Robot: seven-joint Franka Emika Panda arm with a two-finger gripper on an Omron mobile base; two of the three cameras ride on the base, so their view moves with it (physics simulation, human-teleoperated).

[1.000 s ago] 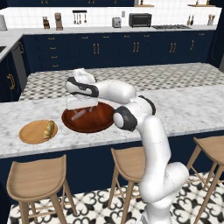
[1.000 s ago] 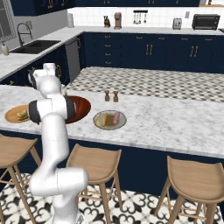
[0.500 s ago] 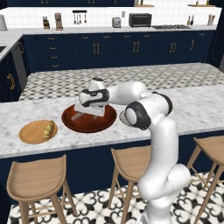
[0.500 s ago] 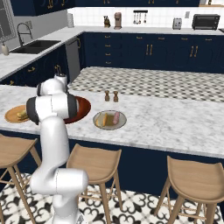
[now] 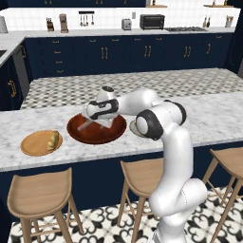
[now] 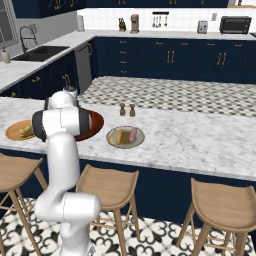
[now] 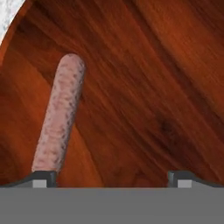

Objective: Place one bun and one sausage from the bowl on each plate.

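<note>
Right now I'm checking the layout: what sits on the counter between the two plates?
In the right base view, the bowl, partly hidden by the arm, lies between the wooden plate and the grey-rimmed plate.

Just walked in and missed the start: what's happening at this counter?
The arm has its open gripper down in the dark bowl, above the one sausage lying there, not gripped yet. The wooden plate holds a bun; the grey plate already has a bun and a sausage.
</note>
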